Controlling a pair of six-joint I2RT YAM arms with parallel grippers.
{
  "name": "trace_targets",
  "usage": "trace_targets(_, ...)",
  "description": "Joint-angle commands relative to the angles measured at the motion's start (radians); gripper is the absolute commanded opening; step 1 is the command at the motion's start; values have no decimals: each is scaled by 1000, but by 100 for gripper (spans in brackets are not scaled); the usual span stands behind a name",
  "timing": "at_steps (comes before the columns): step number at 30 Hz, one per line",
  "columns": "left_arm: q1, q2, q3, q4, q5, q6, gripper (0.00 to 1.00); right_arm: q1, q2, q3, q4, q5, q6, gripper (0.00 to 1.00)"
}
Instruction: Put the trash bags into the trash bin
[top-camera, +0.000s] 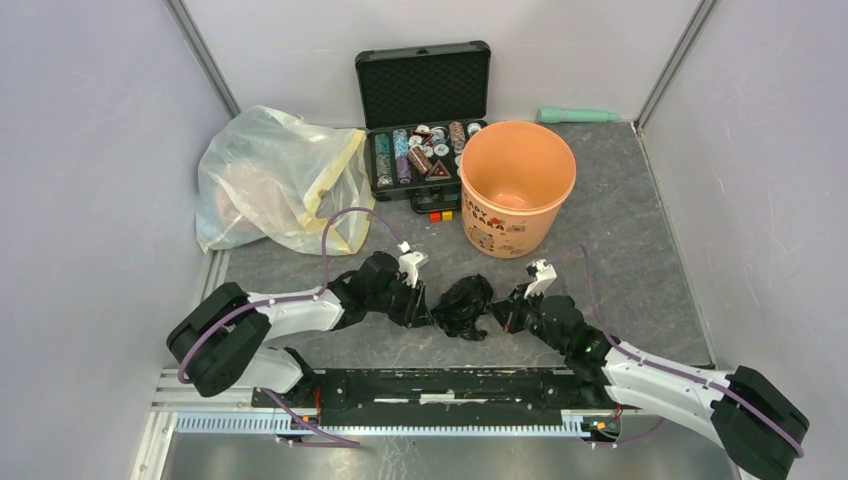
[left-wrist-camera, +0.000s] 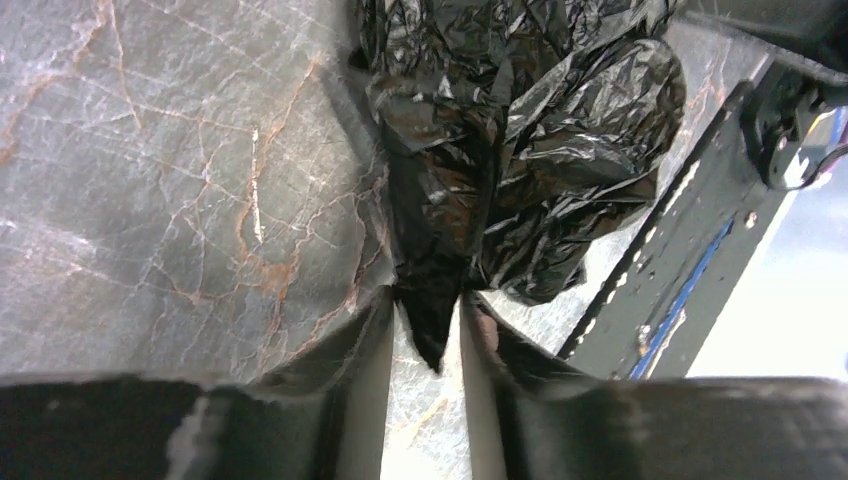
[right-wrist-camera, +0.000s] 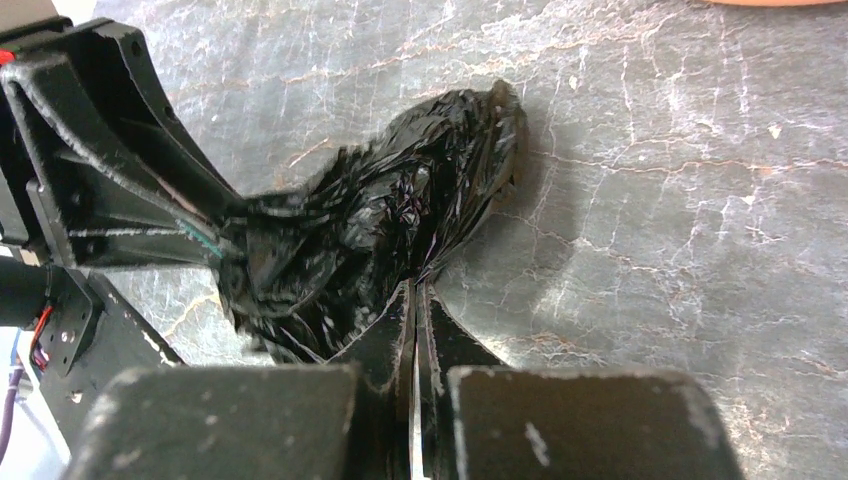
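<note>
black bag light, limp, slick; left gripper, right gripper each nipped narrow on a fold; grip bunched folds

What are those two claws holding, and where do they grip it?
Both hold the crumpled black trash bag: the left gripper pinches a fold at one end, the right gripper a fold at the opposite end.

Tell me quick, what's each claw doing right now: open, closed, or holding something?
Left claw: closed on a tail of the black trash bag.
Right claw: closed on the same bag's other side.
</note>
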Motion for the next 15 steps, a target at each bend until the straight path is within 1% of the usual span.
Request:
trace_targets(1,-3,30,44,23,-10,54,11,2,20,17,31,-37,-37,0)
trace_targets(2,-3,28,43,17,-34,50,3,3,24,31,16,-43,-60,0)
trace_targets(3,-3,19,38,15,-55,49,2,3,23,50,-12,-40,-82,0)
trace_targets(5,-3,-10,18,19,-98,42,2,3,16,104,-115,14,-136,1)
trace_targets(9,-3,-49,3,-27,-185,35,2,3,-29,227,-337,200,-220,0)
trace_targets(12,-2,-52,1,-33,-188,30,2,4,-84,269,-418,295,-261,0)
trace_targets(15,-2,-32,12,-34,-162,34,2,3,-138,294,-418,335,-311,0)
